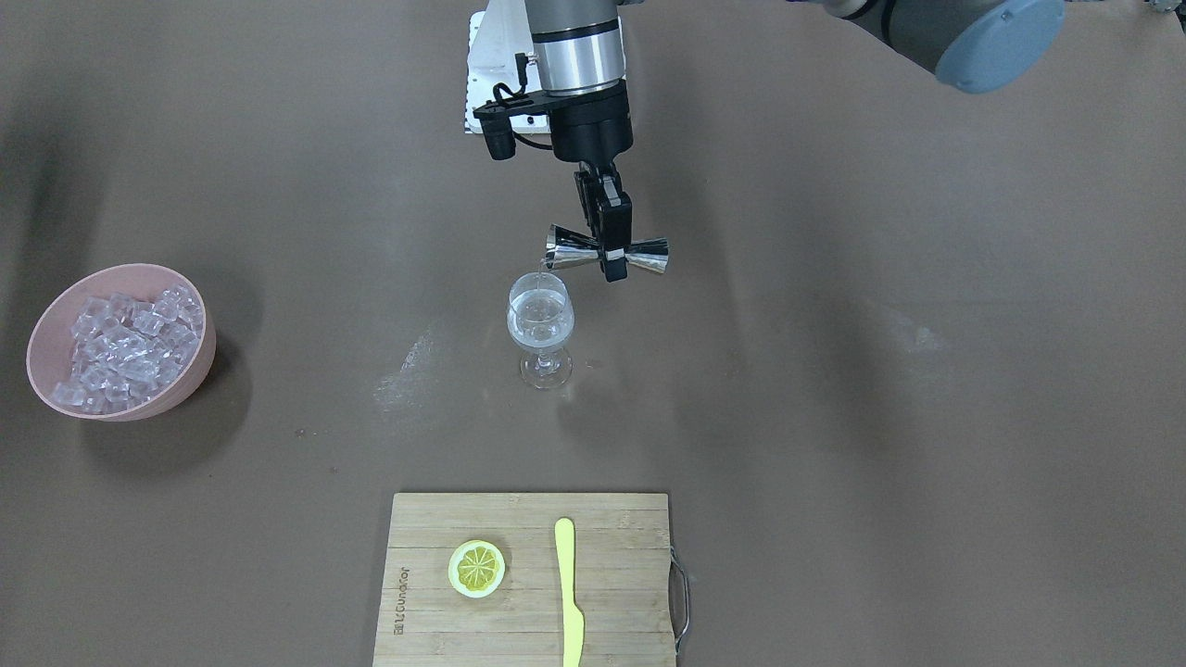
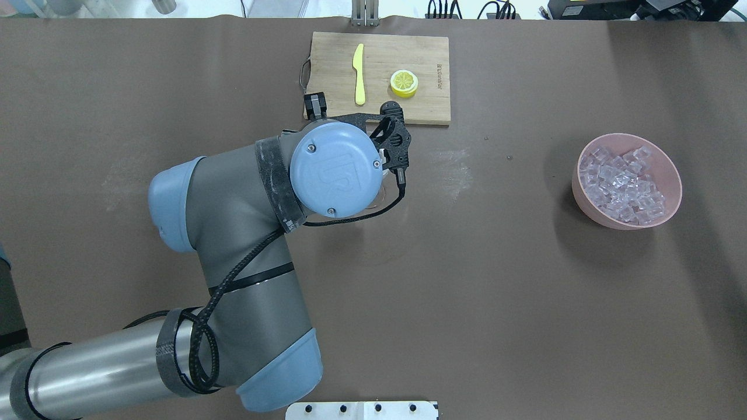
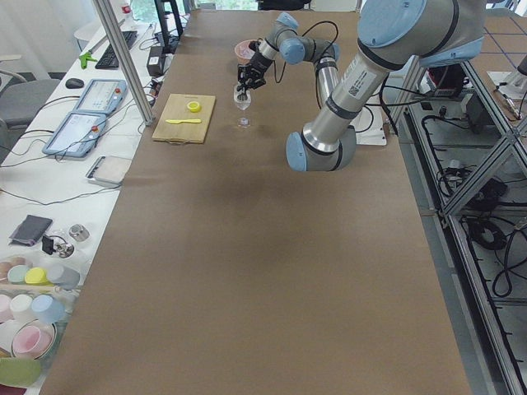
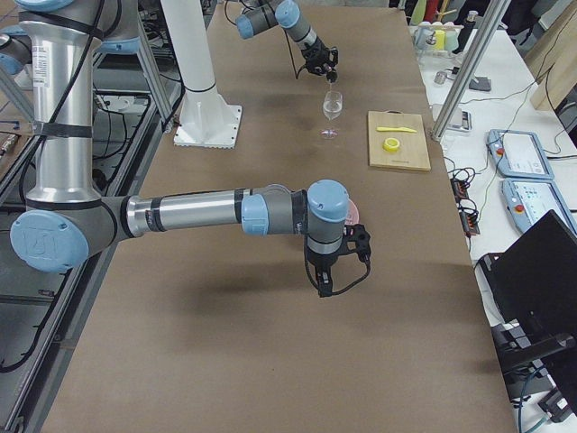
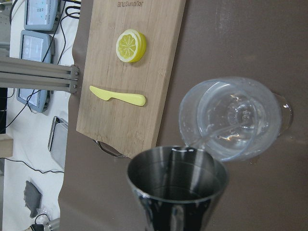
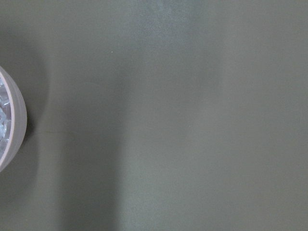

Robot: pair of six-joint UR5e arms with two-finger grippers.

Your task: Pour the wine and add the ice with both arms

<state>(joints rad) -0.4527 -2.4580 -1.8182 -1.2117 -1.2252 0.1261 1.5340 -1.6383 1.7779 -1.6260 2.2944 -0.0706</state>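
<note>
Firstly, at the far left of the front-facing view, one round pink bowl (image 1: 206,357) with a smooth matte wall sat on the brown, papery surface (image 1: 834,371). It was heaped with the ice (image 1: 125,347): small, clear, glassy, roughly cubic lumps, too many and too jumbled to count.

At the centre stood one transparent stemmed wine glass (image 1: 540,324), partly filled with clear liquid. Just above its rim hung one polished steel jigger (image 1: 567,248), an hourglass of two cones tipped on its side. A thin clear stream ran from its lower lip into the glass. The left arm (image 1: 574,56), a silver-grey tube with black wrist parts, hung above it, and the left arm's jaws were clamped on the jigger's narrow waist.

Below the glass lay one rectangular bamboo cutting board (image 1: 630,593) with a metal handle. It bore one round yellow lemon slice (image 1: 476,568), cut face up, and one slim yellow knife (image 1: 568,593), lying apart.

The right arm (image 4: 198,212) showed only from the side, pointing down close to the pink bowl. Whether the right arm's jaws were open or closed could not be told. That made two arms in all.
</note>
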